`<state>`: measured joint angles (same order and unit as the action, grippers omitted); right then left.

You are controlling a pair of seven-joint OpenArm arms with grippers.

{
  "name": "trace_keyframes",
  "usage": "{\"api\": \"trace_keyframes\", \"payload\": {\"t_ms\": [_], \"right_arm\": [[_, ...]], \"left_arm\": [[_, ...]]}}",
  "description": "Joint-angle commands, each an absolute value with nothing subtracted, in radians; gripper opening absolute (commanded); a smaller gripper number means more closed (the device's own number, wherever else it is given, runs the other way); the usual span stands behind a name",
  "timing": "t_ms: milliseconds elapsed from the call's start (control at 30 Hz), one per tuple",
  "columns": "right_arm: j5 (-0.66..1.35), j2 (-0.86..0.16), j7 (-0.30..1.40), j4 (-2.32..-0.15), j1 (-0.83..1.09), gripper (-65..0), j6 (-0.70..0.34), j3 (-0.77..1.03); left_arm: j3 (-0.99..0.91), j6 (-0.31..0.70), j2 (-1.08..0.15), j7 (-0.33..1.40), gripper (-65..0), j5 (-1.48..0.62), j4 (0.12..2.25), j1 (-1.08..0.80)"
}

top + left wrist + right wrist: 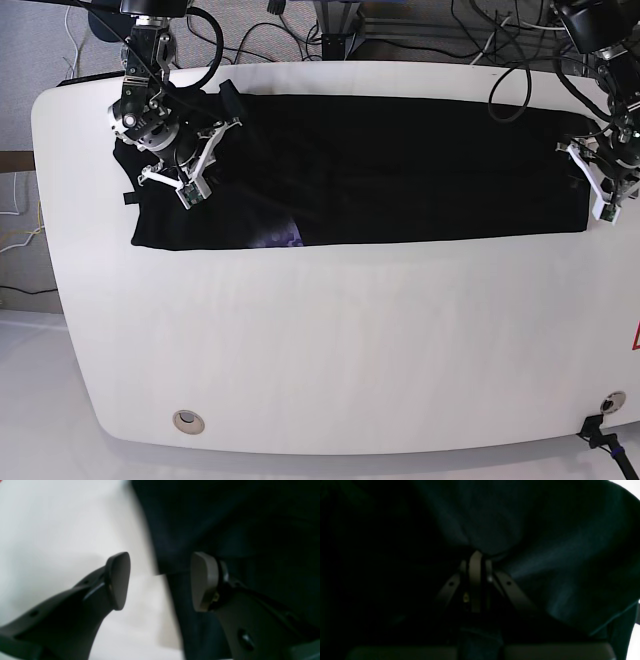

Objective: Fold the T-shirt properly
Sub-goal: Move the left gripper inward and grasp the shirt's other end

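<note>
Flat, T-shirt [400, 170] lies on white table [330, 340].

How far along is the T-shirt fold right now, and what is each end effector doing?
Done: the T-shirt lies as a long band across the white table, seemingly folded once lengthwise, a bit of print peeking at its near edge. In hand: the right end effector is shut on cloth; the left end effector is open at the shirt's other end. Left: folding the band's ends inward.
</note>
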<state>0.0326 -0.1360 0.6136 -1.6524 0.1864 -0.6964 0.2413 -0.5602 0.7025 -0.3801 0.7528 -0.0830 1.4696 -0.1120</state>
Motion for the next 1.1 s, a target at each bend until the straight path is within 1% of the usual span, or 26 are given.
{"api": "trace_keyframes", "payload": {"t_ms": [0,33,133,233,333,500,633,833,867,933,967,1067], "right_arm": [[0.038,-0.143,0.611,-1.662,0.180,-65.0,-0.698,0.243],[0.036,-0.143,0.611,-1.662,0.180,-65.0,-0.698,0.243],[0.035,-0.143,0.611,-1.662,0.180,-65.0,-0.698,0.242],[0.035,-0.143,0.611,-1.662,0.180,-65.0,-0.698,0.239],[0.036,-0.142,0.611,-1.662,0.180,-65.0,-0.698,0.237],[0.038,-0.142,0.611,-1.662,0.180,-65.0,-0.698,0.237],[0.038,-0.143,0.611,-1.662,0.180,-65.0,-0.698,0.240],[0.038,-0.145,0.611,-1.662,0.180,-65.0,-0.698,0.239],[0.038,-0.143,0.611,-1.662,0.180,-65.0,-0.698,0.237],[0.039,-0.143,0.611,-1.662,0.180,-65.0,-0.698,0.237],[0.039,-0.143,0.611,-1.662,0.180,-65.0,-0.698,0.237],[0.039,-0.143,0.611,-1.662,0.180,-65.0,-0.698,0.237]], "left_arm": [[-0.602,0.698,-0.401,0.742,-28.4,-0.091,1.508,-0.099],[-0.616,0.698,-0.401,0.743,-27.7,-0.093,1.506,-0.099],[-0.664,0.698,-0.403,0.771,-20.3,-0.114,1.500,-0.099],[-0.714,0.698,-0.404,0.825,-20.0,-0.199,1.498,-0.101],[-0.722,0.698,-0.404,0.858,-19.9,-0.292,1.497,-0.107],[-0.722,0.698,-0.404,0.891,-20.0,-0.427,1.406,-0.107],[-0.704,0.698,-0.403,0.888,-20.1,-0.438,1.337,-0.107],[-0.639,0.698,-0.398,0.883,-20.4,-0.438,1.291,-0.107],[-0.630,0.698,-0.398,0.883,-21.6,-0.438,1.296,-0.107],[-0.615,0.698,-0.397,0.883,-28.1,-0.440,1.300,-0.107],[-0.615,0.698,-0.397,0.883,-32.8,-0.440,1.300,-0.107],[-0.616,0.698,-0.397,0.860,-51.7,-0.440,1.300,-0.105]]}}
